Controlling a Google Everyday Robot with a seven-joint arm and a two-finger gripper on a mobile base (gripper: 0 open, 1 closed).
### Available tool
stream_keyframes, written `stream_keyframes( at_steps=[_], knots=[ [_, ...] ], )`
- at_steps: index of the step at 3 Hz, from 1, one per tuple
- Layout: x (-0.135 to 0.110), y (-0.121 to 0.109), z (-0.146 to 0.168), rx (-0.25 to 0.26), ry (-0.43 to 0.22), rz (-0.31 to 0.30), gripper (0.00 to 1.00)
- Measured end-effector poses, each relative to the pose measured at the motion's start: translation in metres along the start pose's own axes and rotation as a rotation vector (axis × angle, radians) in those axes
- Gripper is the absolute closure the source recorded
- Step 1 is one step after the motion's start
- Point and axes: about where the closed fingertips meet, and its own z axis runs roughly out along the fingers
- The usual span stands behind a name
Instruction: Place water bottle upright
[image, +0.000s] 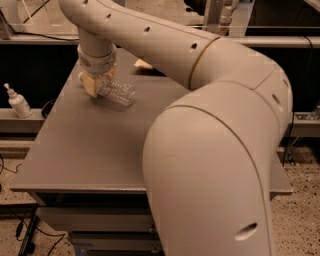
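My arm (215, 150) takes up the most room: 1 broad cream limb fills the lower right and centre of the frame, bends at the right, and reaches back to the upper left. Under it lies the grey desk (85, 150), whose bare top spreads across the left half of the frame.

My end effector (100, 86) sits at the upper left, pointing down just above the far left part of the desk. Its 2 tan fingers (90, 86) are closing on one end of the water bottle (117, 92).

The bottle is small, made of clear ribbed plastic, and the grey desk shows through its walls. It is tilted, not upright, and slants from my fingers down towards the lower right. Its free end is at or just above the desk surface, and I cannot tell whether it touches. My fingers hide the other end.

A white pump bottle (18, 103) stands upright on a ledge at the left edge of the frame, well apart from the desk top. A small tan object (143, 64) lies on the far edge of the desk, partly behind my arm.
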Motion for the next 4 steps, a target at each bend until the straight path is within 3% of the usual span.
stream_keyframes(
  at_steps=[1, 2, 4],
  knots=[
    [0.005, 0.001, -0.018, 0.013, -0.039, 0.020, 0.88],
    [0.012, 0.000, -0.053, 0.000, -0.153, 0.068, 1.00],
    [0.036, -0.003, -0.099, -0.127, -0.476, 0.174, 1.00]
  ],
)
